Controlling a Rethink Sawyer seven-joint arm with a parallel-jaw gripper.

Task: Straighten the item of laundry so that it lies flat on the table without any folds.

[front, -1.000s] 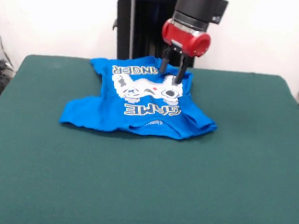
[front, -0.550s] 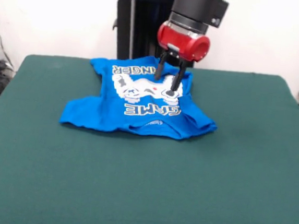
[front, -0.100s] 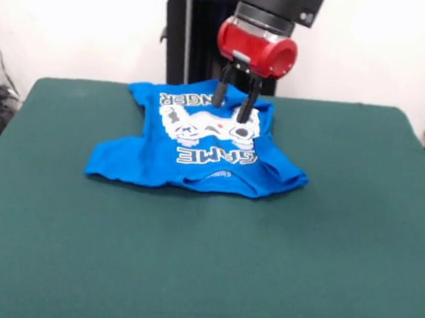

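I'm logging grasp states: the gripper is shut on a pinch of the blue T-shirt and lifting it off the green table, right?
Not quite. In the front view the gripper is open, its two fingers apart above the blue T-shirt, holding no cloth. The shirt lies on the green table, rumpled along its near edge.

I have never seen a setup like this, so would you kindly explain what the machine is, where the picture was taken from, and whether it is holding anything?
This is a robot arm, red and black, coming down from above. The camera sits across the table, facing the robot. Its hand is a two-fingered clamp; the fingers are spread apart and hold nothing. Below it lies a small blue T-shirt with a game controller print, on a dark green table. The shirt is not flat: its edges look rumpled and partly folded. From this view alone I cannot tell whether the fingertips touch the cloth.
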